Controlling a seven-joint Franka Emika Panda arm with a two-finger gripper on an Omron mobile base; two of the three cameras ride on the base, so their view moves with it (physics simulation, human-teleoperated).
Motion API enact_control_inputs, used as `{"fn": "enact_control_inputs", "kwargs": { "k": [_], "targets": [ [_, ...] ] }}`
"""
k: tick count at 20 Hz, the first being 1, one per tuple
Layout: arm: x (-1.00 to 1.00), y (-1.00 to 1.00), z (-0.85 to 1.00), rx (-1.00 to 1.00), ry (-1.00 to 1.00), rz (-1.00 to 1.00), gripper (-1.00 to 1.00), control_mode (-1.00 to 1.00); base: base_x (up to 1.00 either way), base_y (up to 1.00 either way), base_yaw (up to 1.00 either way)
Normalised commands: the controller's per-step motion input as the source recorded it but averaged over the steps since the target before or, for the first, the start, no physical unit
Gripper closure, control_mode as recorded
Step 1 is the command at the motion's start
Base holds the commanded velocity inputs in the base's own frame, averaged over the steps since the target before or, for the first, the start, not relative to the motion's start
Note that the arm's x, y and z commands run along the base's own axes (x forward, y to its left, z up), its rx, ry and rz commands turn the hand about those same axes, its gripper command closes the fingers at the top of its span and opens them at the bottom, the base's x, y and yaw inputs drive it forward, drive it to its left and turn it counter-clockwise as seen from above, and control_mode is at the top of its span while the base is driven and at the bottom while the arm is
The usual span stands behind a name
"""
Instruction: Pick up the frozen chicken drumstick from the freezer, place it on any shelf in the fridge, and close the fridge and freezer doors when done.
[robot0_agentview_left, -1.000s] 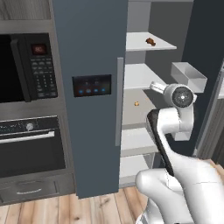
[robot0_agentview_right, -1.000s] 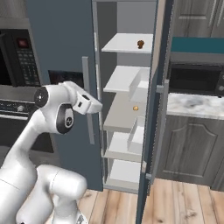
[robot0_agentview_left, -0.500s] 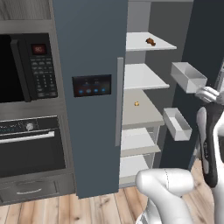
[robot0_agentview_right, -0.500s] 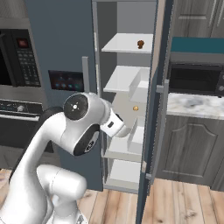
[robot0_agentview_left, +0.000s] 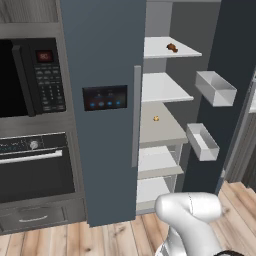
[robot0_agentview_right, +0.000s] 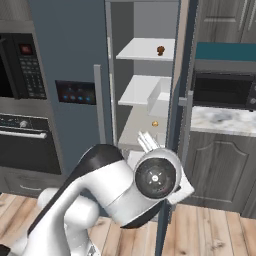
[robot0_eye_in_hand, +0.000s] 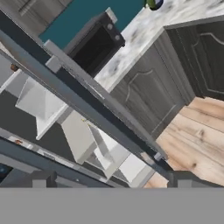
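Reddish-brown stubby frozen chicken drumstick (robot0_agentview_left: 172, 48) rests on the top pale grey shelf (robot0_agentview_left: 157, 49), high above the low, released pincer (robot0_eye_in_hand: 109, 183); long axis unclear.

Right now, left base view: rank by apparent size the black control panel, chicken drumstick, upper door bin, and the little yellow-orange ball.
Largest to smallest:
1. Black control panel and upper door bin: look alike, not ranked.
2. Chicken drumstick.
3. Yellow-orange ball.
The drumstick sits farther back, so its look is only apparent.
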Motion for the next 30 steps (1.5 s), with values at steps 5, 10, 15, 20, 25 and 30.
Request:
{"fn": "enact_control_inputs", "kwargs": {
  "k": [5, 10, 15, 20, 25, 30],
  "targets": [
    [0.25, -0.96, -0.17, 0.08, 0.00, 0.02, -1.00, -1.00, 0.00, 0.00, 0.00],
    [0.62, -0.54, -0.29, 0.00, 0.00, 0.00, -1.00, -1.00, 0.00, 0.00, 0.00],
    [0.59, -0.44, -0.32, 0.00, 0.00, 0.01, -1.00, -1.00, 0.00, 0.00, 0.00],
    [0.56, -0.16, -0.32, 0.00, 0.00, 0.05, -1.00, -1.00, 0.00, 0.00, 0.00],
    [0.81, 0.00, -0.22, 0.00, 0.00, 0.07, -1.00, -1.00, 0.00, 0.00, 0.00],
    [0.82, -0.06, -0.10, 0.03, 0.00, 0.09, -1.00, -1.00, 0.00, 0.00, 0.00]
  ]
}}
